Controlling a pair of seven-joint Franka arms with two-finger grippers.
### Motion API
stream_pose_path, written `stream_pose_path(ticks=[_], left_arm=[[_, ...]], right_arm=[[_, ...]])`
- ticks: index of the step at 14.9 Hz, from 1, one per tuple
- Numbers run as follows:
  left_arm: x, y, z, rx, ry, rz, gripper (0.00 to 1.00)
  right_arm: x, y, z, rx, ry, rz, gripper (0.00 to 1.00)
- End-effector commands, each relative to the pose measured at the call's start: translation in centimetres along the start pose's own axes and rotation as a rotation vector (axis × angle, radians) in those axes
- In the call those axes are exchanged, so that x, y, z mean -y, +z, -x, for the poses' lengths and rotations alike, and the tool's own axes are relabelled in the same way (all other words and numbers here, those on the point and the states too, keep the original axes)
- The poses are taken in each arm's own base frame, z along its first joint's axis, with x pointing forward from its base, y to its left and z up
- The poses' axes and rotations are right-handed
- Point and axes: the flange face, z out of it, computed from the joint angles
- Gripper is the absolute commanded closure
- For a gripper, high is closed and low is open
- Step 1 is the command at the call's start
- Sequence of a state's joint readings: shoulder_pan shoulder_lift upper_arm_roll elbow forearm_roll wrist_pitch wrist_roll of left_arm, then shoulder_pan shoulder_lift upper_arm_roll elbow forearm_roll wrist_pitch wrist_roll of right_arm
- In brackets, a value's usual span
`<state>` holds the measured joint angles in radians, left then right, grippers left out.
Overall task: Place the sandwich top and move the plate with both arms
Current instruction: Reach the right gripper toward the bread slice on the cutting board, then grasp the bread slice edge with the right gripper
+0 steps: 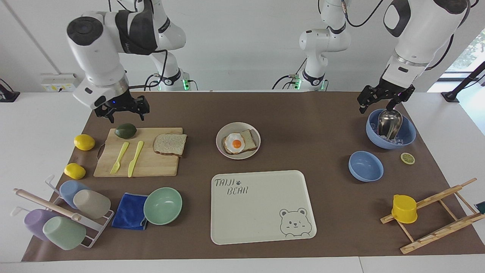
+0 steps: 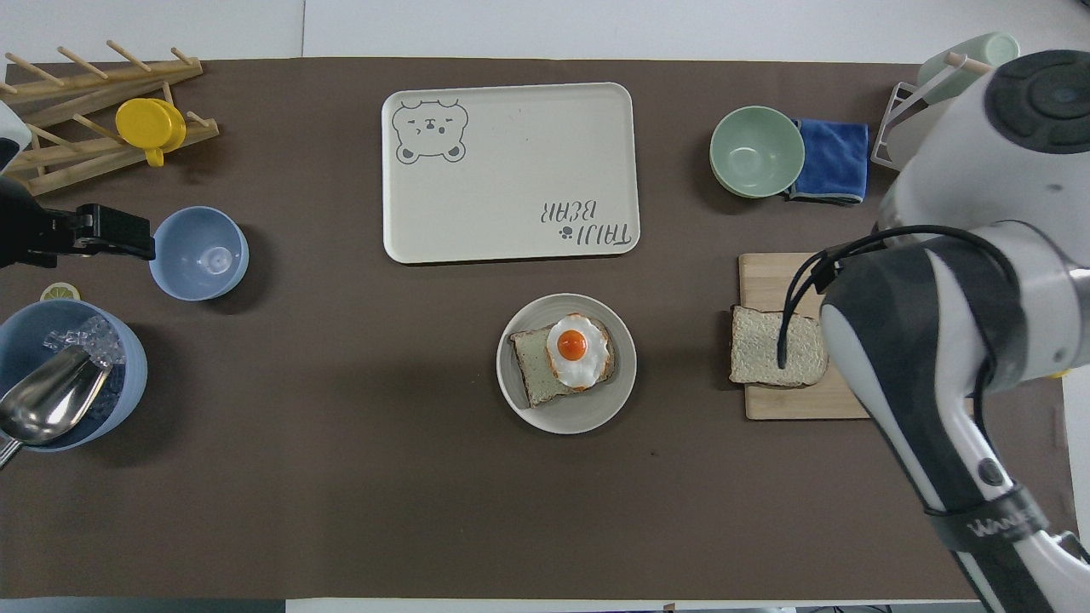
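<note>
We see a speckled tan sandwich top (image 1: pixel 170 144), a beige-grey plate (image 1: pixel 238 128), and a brown desk (image 1: pixel 303 113).

A white table (image 1: pixel 38 125) carries a brown mat (image 1: pixel 303 110) with everything on it. At the right arm's end sit a cutting board (image 1: pixel 151 163), two lemons (image 1: pixel 84 142), a cup rack (image 1: pixel 57 216), a blue cloth (image 1: pixel 129 212) and a green bowl (image 1: pixel 163 205). In the middle, the plate (image 1: pixel 223 131) lies nearer the robots than the cream tray (image 1: pixel 261 212). At the left arm's end stand two blue bowls (image 1: pixel 365 166), a lemon slice (image 1: pixel 407 158) and a wooden rack (image 1: pixel 435 216).
</note>
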<state>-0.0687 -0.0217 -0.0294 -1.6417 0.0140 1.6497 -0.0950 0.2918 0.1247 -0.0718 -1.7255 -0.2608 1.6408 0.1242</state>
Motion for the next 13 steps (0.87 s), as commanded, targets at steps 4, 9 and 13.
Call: stream_pose_path(ticks=[4, 9, 13], left_arm=[[0.2, -0.2, 0.8, 0.01, -0.011, 0.0, 0.0], [0.3, -0.1, 0.8, 0.011, -0.014, -0.002, 0.0], [0.2, -0.2, 0.8, 0.01, -0.011, -0.002, 0.0]], right_arm=[[13.2, 8.8, -1.2, 0.026, 0.096, 0.254, 0.0], [18.4, 13.7, -1.9, 0.043, 0.106, 0.381, 0.0], [19.7, 14.3, -1.5, 0.017, 0.092, 0.421, 0.0]])
